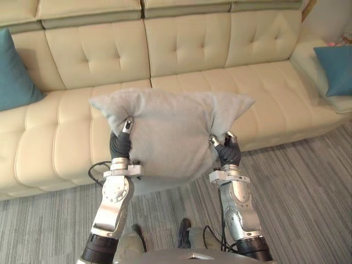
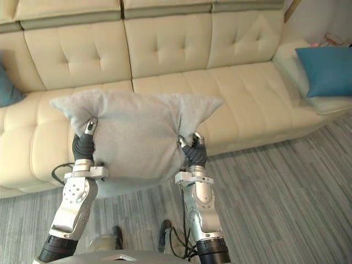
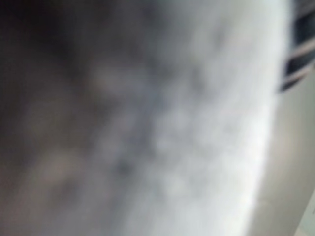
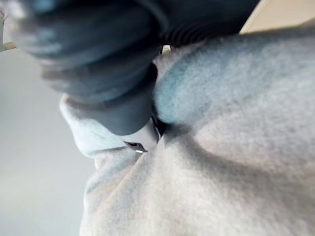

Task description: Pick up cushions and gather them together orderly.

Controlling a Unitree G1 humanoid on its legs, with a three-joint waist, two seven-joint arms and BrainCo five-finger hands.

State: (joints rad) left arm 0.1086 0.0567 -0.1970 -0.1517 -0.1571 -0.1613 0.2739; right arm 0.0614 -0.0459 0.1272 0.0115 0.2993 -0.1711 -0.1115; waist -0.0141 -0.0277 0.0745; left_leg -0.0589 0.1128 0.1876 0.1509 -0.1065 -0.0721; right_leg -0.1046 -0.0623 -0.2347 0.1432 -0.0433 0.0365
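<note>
The grey cushion [image 1: 170, 135] is soft cloth with a matt, finely fleecy nap, dimpled and creased where it is pressed. The sofa [image 1: 187, 49] is cream leather or leather-like upholstery, smooth and button-tufted, with a low sheen; the left teal cushion [image 1: 14, 74] and right teal cushion [image 1: 335, 69] are matt cloth. The floor [image 1: 308, 187] is matt grey carpet with a fine striped rib, and the left robot hand [image 1: 121, 144] and right robot hand [image 1: 228, 151] wear matt, dark, ribbed rubbery-looking covers.

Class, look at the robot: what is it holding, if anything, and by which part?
A grey cushion, gripped at its two side edges: left robot hand on the left edge, right robot hand on the right, below the upper corners.
</note>
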